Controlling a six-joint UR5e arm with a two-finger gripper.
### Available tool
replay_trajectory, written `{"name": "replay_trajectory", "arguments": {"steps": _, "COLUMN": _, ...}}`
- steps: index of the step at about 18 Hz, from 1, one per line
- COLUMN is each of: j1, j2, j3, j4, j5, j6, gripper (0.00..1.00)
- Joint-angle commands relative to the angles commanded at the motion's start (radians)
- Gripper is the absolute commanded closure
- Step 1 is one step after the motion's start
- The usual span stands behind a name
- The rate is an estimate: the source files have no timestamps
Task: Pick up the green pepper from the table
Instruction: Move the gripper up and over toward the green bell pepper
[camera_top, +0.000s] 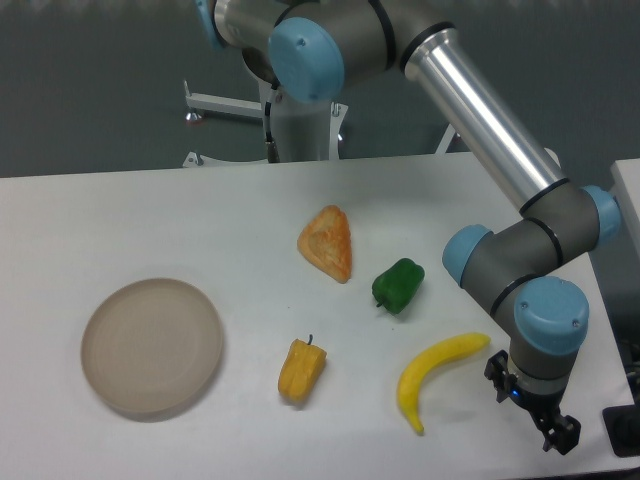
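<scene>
The green pepper (398, 285) lies on the white table (150, 220), right of centre, small, glossy and dark green. My gripper (530, 408) hangs low at the table's front right corner, well to the right of and nearer than the pepper. Its two black fingers stand apart with nothing between them, so it is open. A yellow banana lies between the gripper and the pepper.
The banana (435, 378) lies just left of the gripper. A yellow-orange pepper (301, 370) sits front centre, and an orange triangular food piece (328, 243) lies behind and left of the green pepper. A round beige plate (152, 345) is at the left. The arm's silver link crosses above the right side.
</scene>
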Motion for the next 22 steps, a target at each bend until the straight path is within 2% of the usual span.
{"name": "replay_trajectory", "arguments": {"steps": 3, "j1": 0.0, "j2": 0.0, "j3": 0.008, "j4": 0.0, "j5": 0.0, "j6": 0.002, "gripper": 0.0}}
{"name": "replay_trajectory", "arguments": {"steps": 10, "j1": 0.0, "j2": 0.037, "j3": -0.026, "j4": -0.008, "j5": -0.009, "j6": -0.002, "gripper": 0.0}}
{"name": "replay_trajectory", "arguments": {"steps": 12, "j1": 0.0, "j2": 0.076, "j3": -0.084, "j4": -0.014, "j5": -0.009, "j6": -0.003, "gripper": 0.0}}
{"name": "replay_trajectory", "arguments": {"steps": 16, "j1": 0.02, "j2": 0.198, "j3": -0.26, "j4": -0.017, "j5": -0.02, "j6": -0.003, "gripper": 0.0}}
{"name": "replay_trajectory", "arguments": {"steps": 22, "j1": 0.066, "j2": 0.365, "j3": -0.48, "j4": -0.078, "j5": -0.04, "j6": -0.003, "gripper": 0.0}}
